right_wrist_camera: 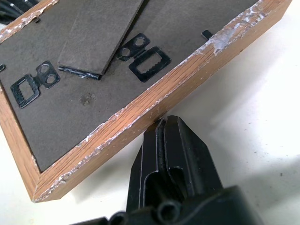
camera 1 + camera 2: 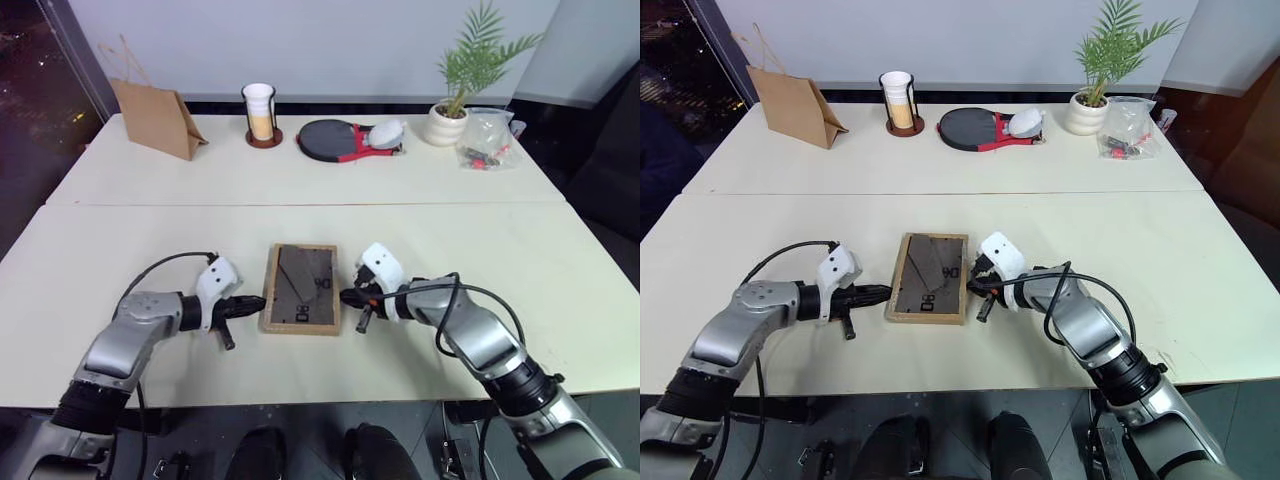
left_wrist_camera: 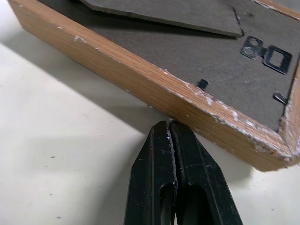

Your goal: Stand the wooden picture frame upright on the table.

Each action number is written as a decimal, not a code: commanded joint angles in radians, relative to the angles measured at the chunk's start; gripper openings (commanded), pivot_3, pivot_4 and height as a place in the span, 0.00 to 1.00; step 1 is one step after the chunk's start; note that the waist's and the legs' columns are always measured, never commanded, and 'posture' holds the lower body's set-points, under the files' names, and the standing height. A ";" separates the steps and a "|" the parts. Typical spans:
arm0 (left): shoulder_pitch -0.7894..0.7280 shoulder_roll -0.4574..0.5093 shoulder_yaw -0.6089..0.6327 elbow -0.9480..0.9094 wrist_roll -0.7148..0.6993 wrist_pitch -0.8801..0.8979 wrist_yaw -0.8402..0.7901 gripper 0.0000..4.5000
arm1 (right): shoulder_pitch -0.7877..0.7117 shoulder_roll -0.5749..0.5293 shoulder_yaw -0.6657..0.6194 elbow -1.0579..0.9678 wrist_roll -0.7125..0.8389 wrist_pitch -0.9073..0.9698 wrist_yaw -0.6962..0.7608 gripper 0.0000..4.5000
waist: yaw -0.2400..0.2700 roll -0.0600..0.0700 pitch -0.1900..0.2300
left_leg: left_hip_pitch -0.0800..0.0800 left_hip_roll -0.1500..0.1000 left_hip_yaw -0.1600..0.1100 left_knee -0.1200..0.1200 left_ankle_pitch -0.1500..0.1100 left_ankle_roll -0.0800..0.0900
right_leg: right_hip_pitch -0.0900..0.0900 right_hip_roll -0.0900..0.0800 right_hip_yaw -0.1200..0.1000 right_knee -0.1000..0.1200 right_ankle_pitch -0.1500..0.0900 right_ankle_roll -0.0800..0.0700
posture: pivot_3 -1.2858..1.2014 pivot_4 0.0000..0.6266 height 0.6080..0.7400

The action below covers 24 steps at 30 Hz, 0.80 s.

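The wooden picture frame (image 2: 301, 288) lies flat on the table (image 2: 300, 180), back panel up, its dark fold-out stand (image 1: 101, 33) resting against the panel. My left gripper (image 2: 258, 301) is shut, its tip at the frame's left wooden edge (image 3: 140, 84), near the table surface. My right gripper (image 2: 346, 297) is shut too, its tip against the frame's right edge (image 1: 140, 105). The two grippers face each other across the frame, one on each long side. Small metal hangers (image 1: 150, 63) sit on the back panel.
Along the far side of the table stand a brown paper bag (image 2: 157, 118), a cup on a round coaster (image 2: 260, 113), a table-tennis paddle (image 2: 335, 140), a potted plant (image 2: 450, 115) and a clear plastic bag (image 2: 487, 138). A seam (image 2: 300, 205) crosses the tabletop.
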 commanded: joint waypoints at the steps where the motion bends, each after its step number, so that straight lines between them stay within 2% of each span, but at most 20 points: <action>1: 0.020 0.043 0.055 -0.049 -0.043 0.041 -0.025 0.01 | 0.002 -0.031 -0.010 -0.027 0.000 -0.003 0.020 0.00 | 0.000 0.000 0.000 | 0.000 0.000 0.000 0.000 0.000 0.000 | 0.000 0.000 0.000 0.000 0.000 0.000 | 0.52 0.24 1.00; 3: 0.040 0.073 0.092 -0.068 -0.095 0.087 -0.058 0.01 | 0.003 -0.068 -0.035 -0.035 0.002 -0.009 0.035 0.00 | 0.000 0.000 0.000 | 0.000 0.000 0.000 0.000 0.000 0.000 | 0.000 0.000 0.000 0.000 0.000 0.000 | 0.52 0.24 1.00; 5: 0.044 0.095 0.129 -0.077 -0.165 0.173 -0.082 0.13 | 0.002 -0.100 -0.055 -0.048 0.009 -0.012 0.050 0.00 | 0.003 0.000 0.000 | 0.000 0.001 0.000 0.000 0.000 0.000 | 0.000 0.000 0.000 0.000 0.000 0.000 | 0.52 0.24 1.00; 7: 0.031 0.104 0.170 -0.079 -0.252 0.276 -0.101 0.32 | 0.003 -0.126 -0.065 -0.061 0.013 -0.016 0.064 0.00 | 0.006 0.000 0.000 | 0.000 0.000 -0.001 0.000 0.000 0.000 | 0.000 -0.001 -0.001 0.000 0.000 0.000 | 0.52 0.24 1.00; 10: -0.039 0.078 0.259 -0.040 -0.453 0.539 -0.090 0.64 | 0.009 -0.148 -0.059 -0.077 0.011 -0.026 0.080 0.00 | 0.006 -0.001 0.000 | -0.001 -0.001 -0.001 0.001 0.000 0.000 | 0.001 -0.002 -0.001 0.000 0.000 0.000 | 0.52 0.24 1.00; 13: -0.074 0.070 0.277 -0.025 -0.521 0.676 -0.053 0.99 | 0.016 -0.147 -0.047 -0.082 0.003 -0.030 0.081 0.00 | 0.002 -0.001 0.000 | 0.000 -0.001 -0.002 0.001 0.000 0.000 | 0.001 -0.002 -0.001 0.000 0.000 0.000 | 0.52 0.24 1.00; 20: -0.119 0.042 0.220 0.036 -0.507 0.788 0.037 0.99 | 0.019 -0.107 0.002 -0.072 -0.016 -0.030 0.068 0.00 | 0.000 -0.001 0.000 | 0.000 -0.001 -0.002 0.001 0.000 0.001 | 0.001 0.001 -0.001 0.000 0.000 0.000 | 0.52 0.24 1.00; 24: -0.121 0.013 0.167 0.050 -0.477 0.756 0.050 0.99 | -0.009 -0.054 0.033 -0.033 -0.022 -0.035 0.070 0.00 | -0.002 -0.001 0.000 | 0.000 -0.001 -0.002 0.001 0.000 0.001 | 0.001 0.000 0.000 0.000 0.000 0.000 | 0.52 0.24 1.00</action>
